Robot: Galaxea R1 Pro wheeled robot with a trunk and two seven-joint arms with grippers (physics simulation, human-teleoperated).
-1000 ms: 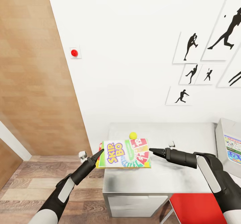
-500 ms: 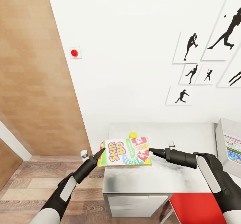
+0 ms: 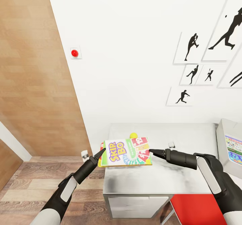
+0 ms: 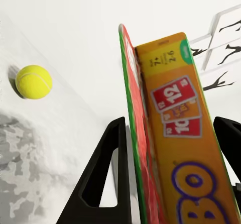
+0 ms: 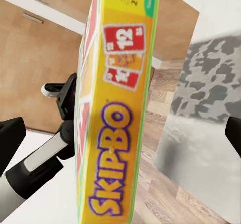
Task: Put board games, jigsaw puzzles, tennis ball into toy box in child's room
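Note:
A Skip-Bo board game box (image 3: 126, 152) hangs flat over the left end of the grey table (image 3: 174, 179), between my two grippers. My left gripper (image 3: 102, 152) is shut on the box's left edge; in the left wrist view its fingers (image 4: 108, 169) flank the box (image 4: 175, 148). My right gripper (image 3: 150, 150) meets the right edge with its fingers spread wide around the box (image 5: 118, 113). The yellow tennis ball (image 3: 133, 135) lies on the table just behind the box (image 4: 33, 82). The grey toy box (image 3: 223, 151) stands at the table's right end with a colourful game inside.
The small white thing near my right gripper is part of that arm. A red seat (image 3: 198, 206) sits under the table's front right. Wood flooring (image 3: 40, 174) and a wood-panelled wall (image 3: 30, 83) lie to the left. Silhouette pictures (image 3: 191, 46) hang on the white wall.
The board game box has risen slightly and levelled out, with my left gripper lifting with it. My right arm has hardly moved.

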